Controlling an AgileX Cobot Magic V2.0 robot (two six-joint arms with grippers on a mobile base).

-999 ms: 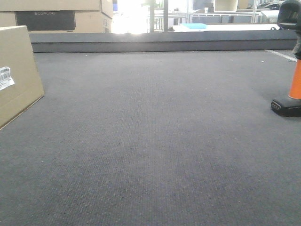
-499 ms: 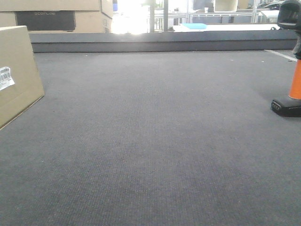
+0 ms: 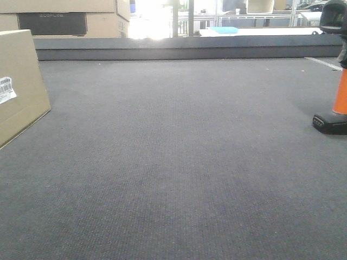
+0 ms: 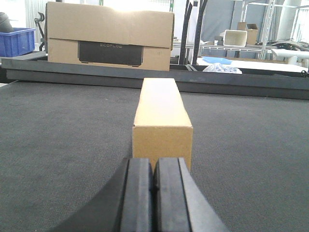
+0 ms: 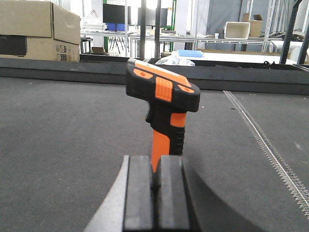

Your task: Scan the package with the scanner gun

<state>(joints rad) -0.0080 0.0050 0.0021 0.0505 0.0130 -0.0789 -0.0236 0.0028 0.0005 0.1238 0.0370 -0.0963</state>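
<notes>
The package (image 3: 19,81) is a plain brown box standing on edge at the far left of the grey mat, with its white barcode label (image 3: 5,89) facing the middle. In the left wrist view the package (image 4: 162,121) shows end-on, straight ahead of my left gripper (image 4: 153,164), which is shut and empty a short way in front of it. The scanner gun (image 3: 339,92) stands upright on its black foot at the far right edge. In the right wrist view the scanner gun (image 5: 163,104) stands just beyond my right gripper (image 5: 155,162), which is shut and holds nothing.
Stacked cartons with a dark printed panel (image 4: 110,38) sit behind the raised dark rail (image 3: 184,49) at the mat's far edge. A blue crate (image 4: 17,41) is at the back left. A metal strip (image 5: 270,150) runs along the mat to the right of the scanner.
</notes>
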